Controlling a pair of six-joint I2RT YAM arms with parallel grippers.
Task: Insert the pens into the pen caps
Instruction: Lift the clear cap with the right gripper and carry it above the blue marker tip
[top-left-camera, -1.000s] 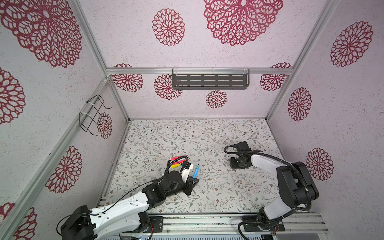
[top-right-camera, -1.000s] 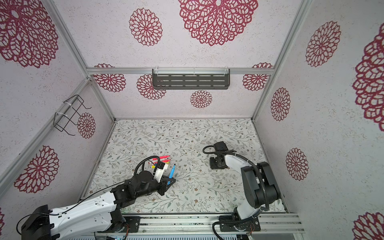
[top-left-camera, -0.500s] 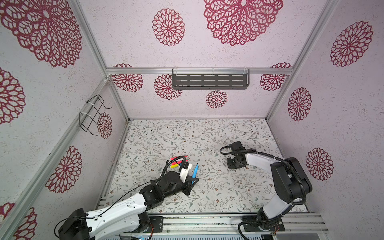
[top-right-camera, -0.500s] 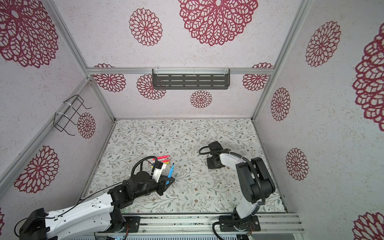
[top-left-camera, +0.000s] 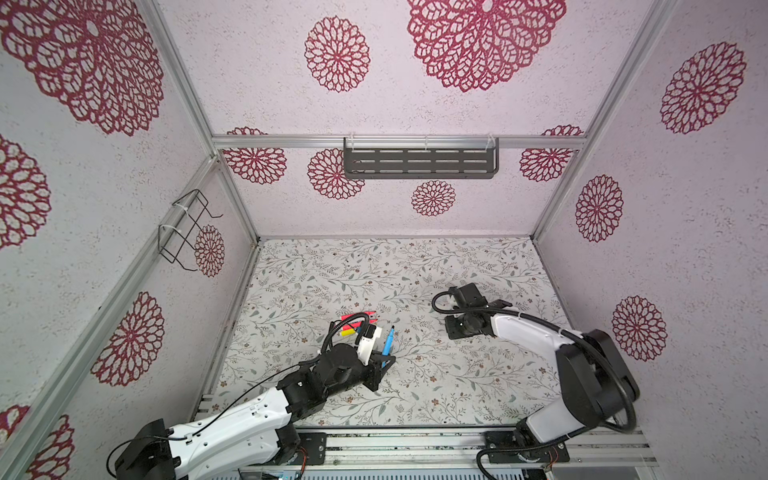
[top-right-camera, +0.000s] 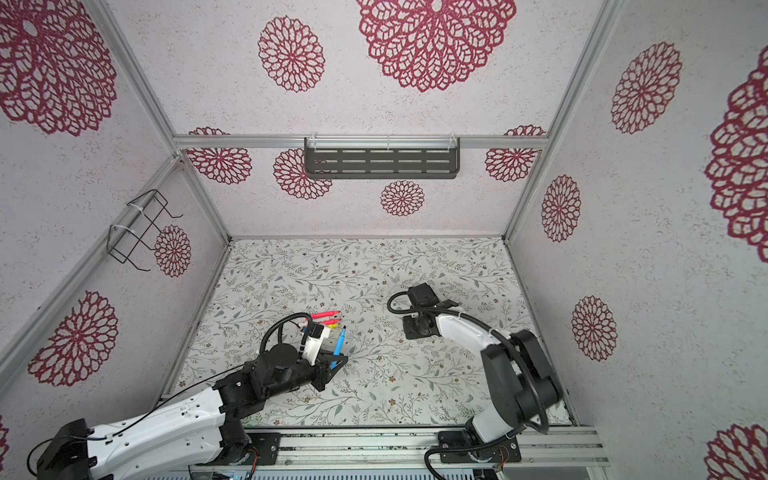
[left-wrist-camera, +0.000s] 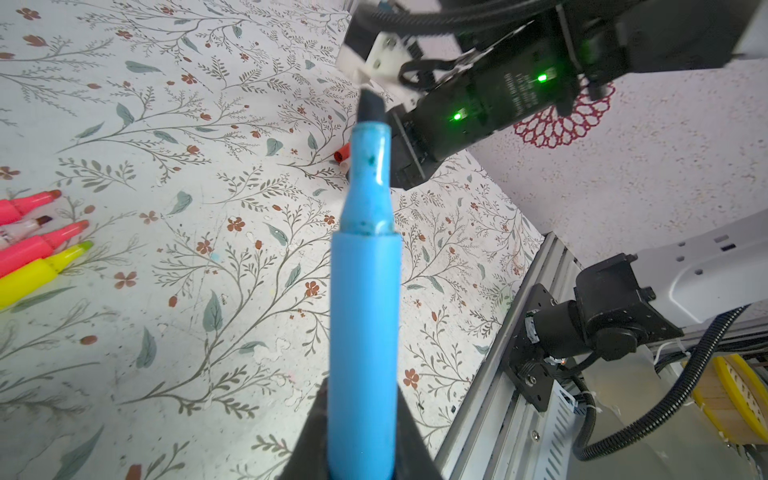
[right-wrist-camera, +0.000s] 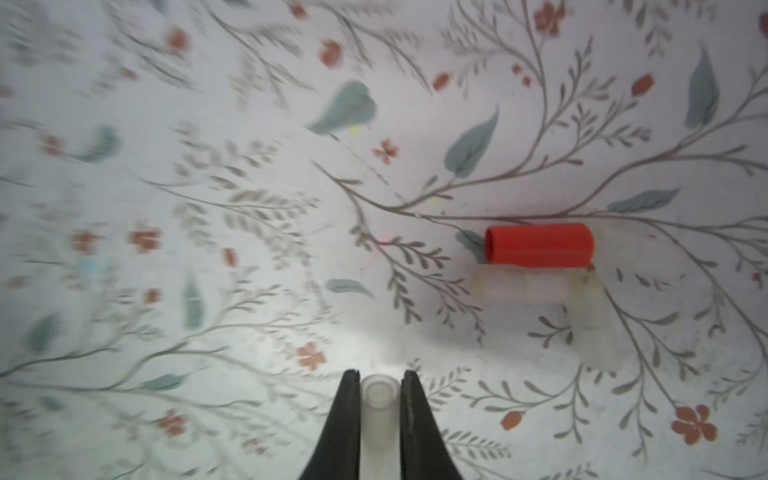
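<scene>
My left gripper is clamped on the blue pen, low on the barrel, w/ the dark nib end sticking out free and aimed toward the other arm. My right gripper is pinched on one pale cap, held lengthwise between the jaws w/ only its end poking past the tips. In both top views the pen stands tilted above the table, on the left side and well apart from the right arm. So the step in hand, as I judge it, is bringing cap & nib together. To do it well: get the cap clear of the table first, turn my right wrist so the cap's axis lines up w/ the pen's, then close the gap slowly along that one line, no sideways drift. The cap is translucent & I can't tell for sure which end is the mouth, so check that before pushing. It looks small & slick, prob. easy to squirt out of the jaws, so hold the pen arm steady & grip firm. Leftovers: red cap w/ two more pale caps just beside it; the pink & yellow pens lie together on the table, uncapped
</scene>
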